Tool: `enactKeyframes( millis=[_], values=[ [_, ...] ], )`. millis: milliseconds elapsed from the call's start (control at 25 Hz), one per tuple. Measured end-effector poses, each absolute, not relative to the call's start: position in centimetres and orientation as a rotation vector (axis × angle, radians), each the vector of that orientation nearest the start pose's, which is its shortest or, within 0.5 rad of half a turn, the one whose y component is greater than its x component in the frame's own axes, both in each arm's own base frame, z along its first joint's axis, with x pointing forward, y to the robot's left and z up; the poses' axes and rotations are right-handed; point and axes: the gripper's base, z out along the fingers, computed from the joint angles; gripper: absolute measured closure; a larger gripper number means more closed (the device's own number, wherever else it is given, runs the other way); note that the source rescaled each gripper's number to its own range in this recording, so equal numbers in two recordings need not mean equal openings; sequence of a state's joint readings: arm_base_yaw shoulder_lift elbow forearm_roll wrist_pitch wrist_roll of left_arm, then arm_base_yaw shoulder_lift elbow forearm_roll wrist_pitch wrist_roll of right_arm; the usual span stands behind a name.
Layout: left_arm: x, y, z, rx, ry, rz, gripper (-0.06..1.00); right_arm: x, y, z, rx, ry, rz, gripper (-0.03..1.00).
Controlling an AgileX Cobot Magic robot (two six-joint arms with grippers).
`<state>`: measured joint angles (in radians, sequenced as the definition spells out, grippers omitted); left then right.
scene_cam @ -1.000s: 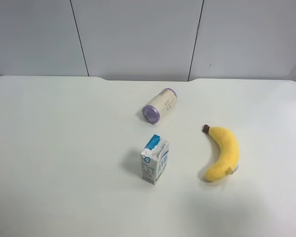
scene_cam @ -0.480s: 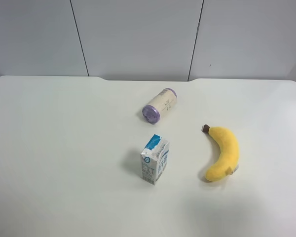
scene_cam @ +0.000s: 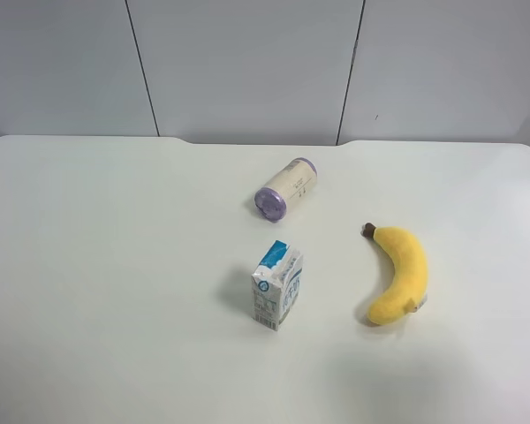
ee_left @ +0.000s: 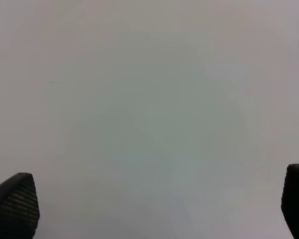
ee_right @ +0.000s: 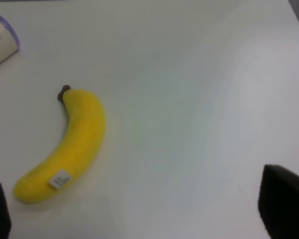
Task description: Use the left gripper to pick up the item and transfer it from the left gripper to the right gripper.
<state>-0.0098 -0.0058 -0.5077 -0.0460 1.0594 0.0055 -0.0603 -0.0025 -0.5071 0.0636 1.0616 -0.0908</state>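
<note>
Where the white table (scene_cam: 115,265) lay smooth, the plush yellow banana (scene_cam: 400,275) curved at four o'clock from the cream cylinder (scene_cam: 285,188), its brown stem toward eleven. Both the left gripper (ee_left: 149,209) and the right gripper (ee_right: 139,209) gaped wide, holding nothing, above bare tabletop.

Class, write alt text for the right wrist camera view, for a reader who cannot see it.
A yellow plush banana with a brown stem tip and a small white tag lies curved on a plain white table. Part of a cream cylinder with a purple end shows at one edge. The open right gripper has two dark fingertips in the corners, touching nothing.
</note>
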Motion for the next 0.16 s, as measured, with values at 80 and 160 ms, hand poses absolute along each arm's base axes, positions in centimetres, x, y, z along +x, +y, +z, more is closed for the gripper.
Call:
enactKeyframes(
  millis=[80, 160],
  values=[
    [-0.67, -0.36, 27.95, 0.018, 2.029, -0.058, -0.06, -0.59, 0.54, 27.93, -0.034, 2.034, -0.019, -0.03],
    [-0.67, -0.36, 27.95, 0.018, 2.029, -0.058, -0.06, -0.59, 0.54, 27.93, -0.034, 2.034, -0.019, -0.03]
  ],
)
